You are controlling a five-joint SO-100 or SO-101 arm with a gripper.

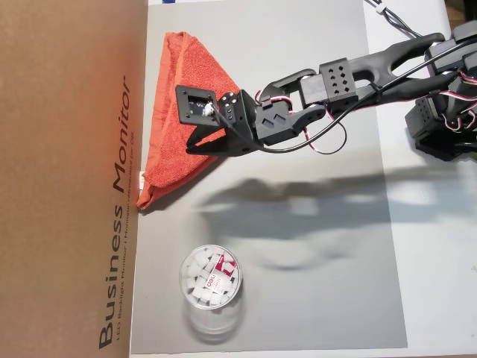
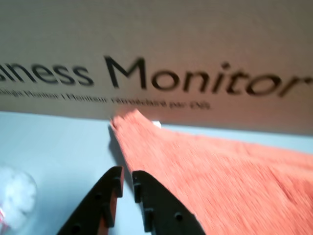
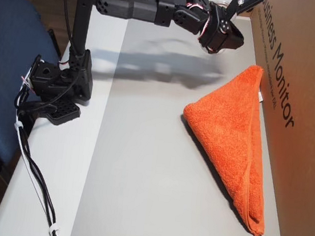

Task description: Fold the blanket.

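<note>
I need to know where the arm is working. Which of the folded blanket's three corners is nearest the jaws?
The pointed corner with the small white tag, against the cardboard box. The wrist view shows the gripper just short of that blanket tip; the other two corners lie farther off.

Blanket against the box, cup apart.
In an overhead view the folded blanket (image 1: 179,112) lies on the worktop (image 1: 328,246) touching the box (image 1: 67,179) at left; the cup (image 1: 211,279) stands below it, well apart.

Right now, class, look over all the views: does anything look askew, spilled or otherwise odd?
Nothing is spilled or damaged. The blanket lies folded into a triangle against the cardboard box, not squared up. The clear cup stands upright, its contents inside. The gripper is off the blanket.
</note>
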